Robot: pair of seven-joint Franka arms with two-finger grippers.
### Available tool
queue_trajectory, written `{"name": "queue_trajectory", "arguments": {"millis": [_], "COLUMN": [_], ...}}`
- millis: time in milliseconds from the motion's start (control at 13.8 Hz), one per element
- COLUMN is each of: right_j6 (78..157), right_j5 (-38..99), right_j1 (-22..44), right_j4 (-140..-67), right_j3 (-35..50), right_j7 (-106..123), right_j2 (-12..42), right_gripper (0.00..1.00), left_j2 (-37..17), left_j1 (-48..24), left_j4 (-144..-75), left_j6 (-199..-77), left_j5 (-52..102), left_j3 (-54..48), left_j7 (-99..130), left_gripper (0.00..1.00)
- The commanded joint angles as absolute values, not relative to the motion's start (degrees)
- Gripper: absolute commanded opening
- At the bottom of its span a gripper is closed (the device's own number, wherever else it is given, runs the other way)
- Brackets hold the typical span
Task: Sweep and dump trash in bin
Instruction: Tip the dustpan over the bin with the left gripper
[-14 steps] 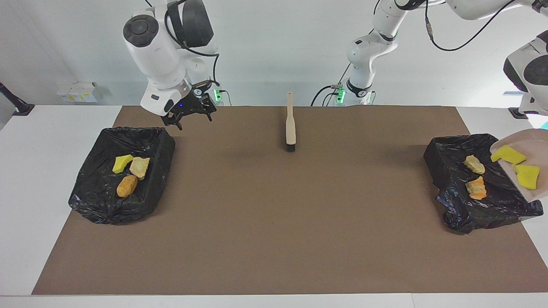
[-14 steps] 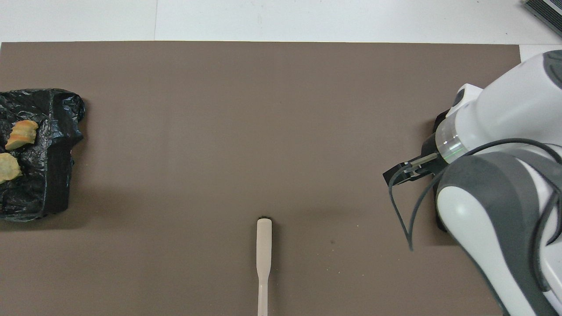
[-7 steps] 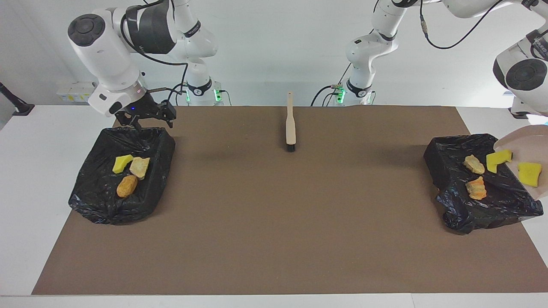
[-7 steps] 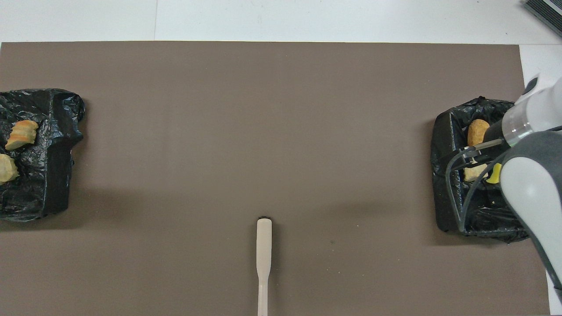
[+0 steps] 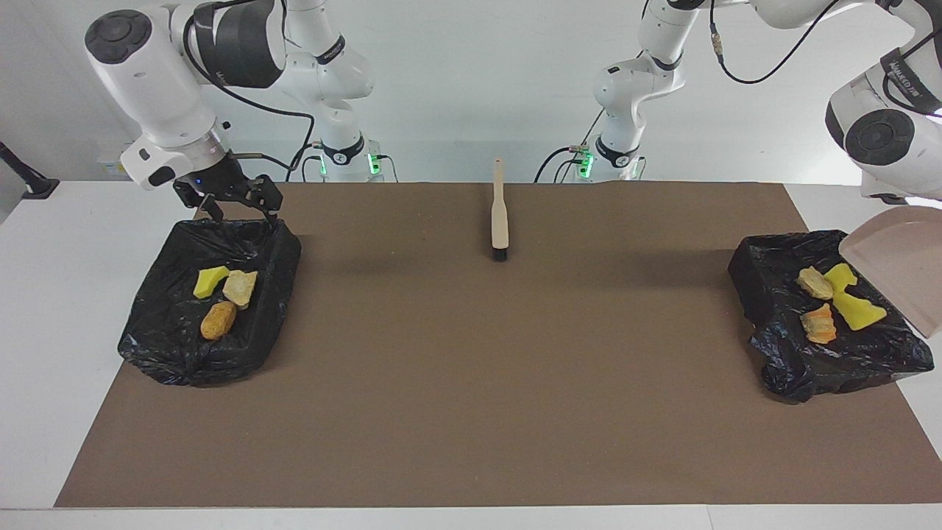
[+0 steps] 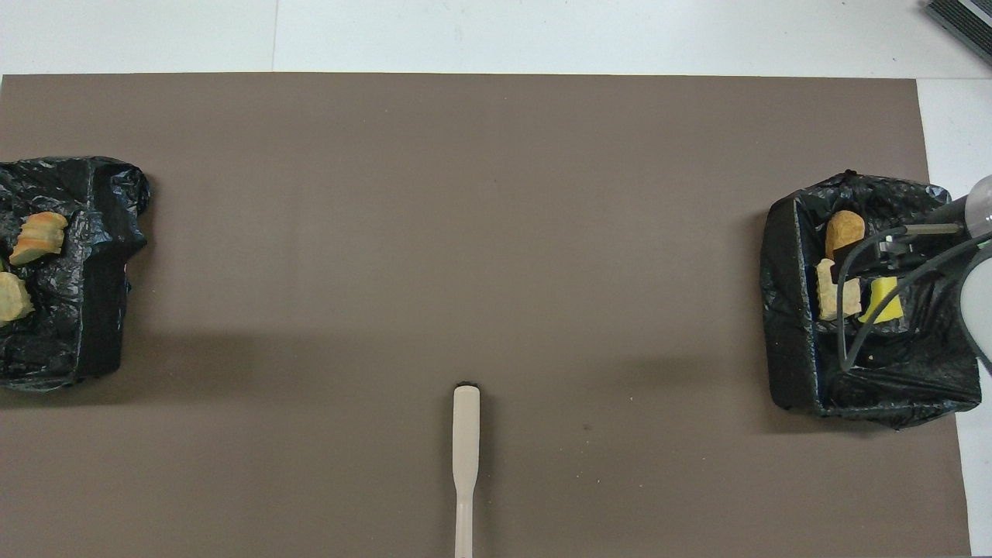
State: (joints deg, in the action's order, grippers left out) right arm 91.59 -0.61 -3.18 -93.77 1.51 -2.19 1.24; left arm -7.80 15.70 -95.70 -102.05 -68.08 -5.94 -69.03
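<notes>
The beige plastic dustpan is hanging tilted over the black-bagged bin holding yellow sponge chunks; its gripper is unseen. The right gripper, fingers spread, is hovering over the other bagged bin.

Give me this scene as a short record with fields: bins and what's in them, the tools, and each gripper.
Bin at right arm's end: black bag-lined bin holding one yellow sponge chunk and two tan-orange toy pastries.
Bin at left arm's end: black bag-lined bin holding two yellow sponge chunks and two toy pastries.
Dustpan: beige dustpan, tilted over that bin, no trash visible on it; left gripper out of view.
Brush: beige brush with black bristles, lying on the brown mat, unheld.
Right gripper: right gripper, over its bin's rim, holding nothing.
</notes>
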Motion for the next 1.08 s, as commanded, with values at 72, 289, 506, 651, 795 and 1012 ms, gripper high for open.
{"name": "queue_trajectory", "arguments": {"millis": [72,289,506,651,795,1012], "right_j6": [91.6,91.9,92.4,92.0,92.2,91.6], "right_j5": [1.0,1.3,1.2,1.4,1.3,1.4], "right_j1": [-3.9,-3.9,-3.8,-3.3,-3.2,-3.0], "right_j4": [-92.9,-94.4,-94.9,-95.0,-95.0,-93.3], "right_j3": [1.6,1.6,1.6,1.6,1.6,1.8], "right_j7": [-4.0,-7.0,-6.8,-8.5,-10.4,-10.5], "right_j2": [0.7,-0.2,-0.5,-0.8,-0.7,-0.4], "right_gripper": [1.00,1.00,1.00,1.00,1.00,1.00], "left_j2": [-5.7,-5.4,-5.8,-6.4,-7.0,-6.8], "left_j1": [13.4,14.0,13.9,14.1,13.8,13.3], "left_j4": [-97.5,-94.9,-92.6,-91.8,-90.1,-90.7], "left_j6": [-99.6,-100.4,-100.4,-100.5,-100.3,-101.5], "left_j5": [-69.5,-68.1,-66.2,-62.3,-56.1,-47.3], "left_j3": [-5.3,-5.4,-5.4,-5.4,-5.3,-5.5], "left_j7": [-67.7,-70.4,-70.9,-72.2,-74.3,-73.6], "left_gripper": [0.00,0.00,0.00,0.00,0.00,0.00]}}
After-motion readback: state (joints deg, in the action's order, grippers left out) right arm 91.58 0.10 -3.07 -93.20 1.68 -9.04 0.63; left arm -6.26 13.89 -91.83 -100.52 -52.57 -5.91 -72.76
